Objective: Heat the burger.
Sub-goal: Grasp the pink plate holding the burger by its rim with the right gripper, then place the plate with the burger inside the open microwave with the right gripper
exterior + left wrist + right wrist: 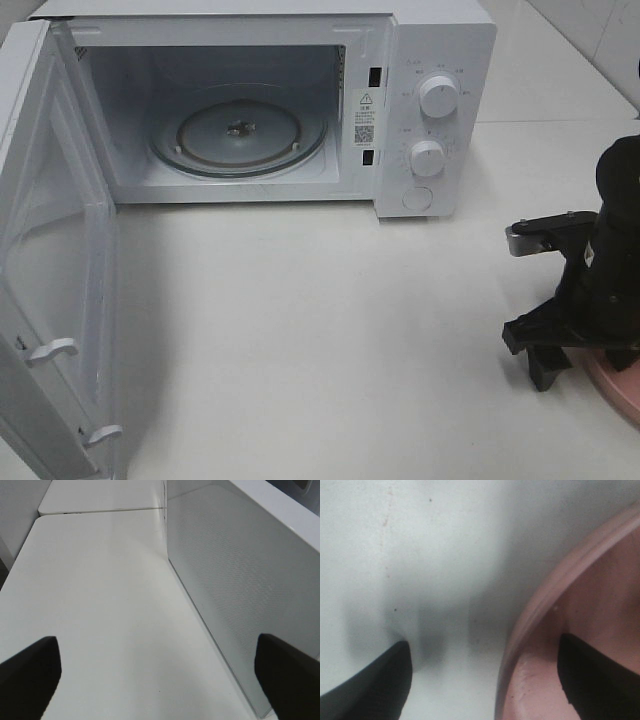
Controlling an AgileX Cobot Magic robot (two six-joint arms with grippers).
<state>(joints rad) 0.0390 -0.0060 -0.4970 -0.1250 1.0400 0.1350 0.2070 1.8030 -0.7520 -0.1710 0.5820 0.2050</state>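
From above, we see the right tool (pixel 548 362) over the pink plate (pixel 612 388), the open microwave (pixel 240 110) to its left; the left tool (pixel 159 680) gapes wide beside the door (pixel 225 580); the right tool's wide jaws straddle the plate rim; the burger we cannot locate.

Reads white throughout: microwave (pixel 440 60), knobs (pixel 439 95), table (pixel 320 330). Fine grey dot mesh across the door (pixel 225 580). Clear, greyish turntable (pixel 238 130). Pink plate (pixel 580 630). Black left gripper (pixel 160 680), black right gripper (pixel 485 680). Black print on white label (pixel 364 115).
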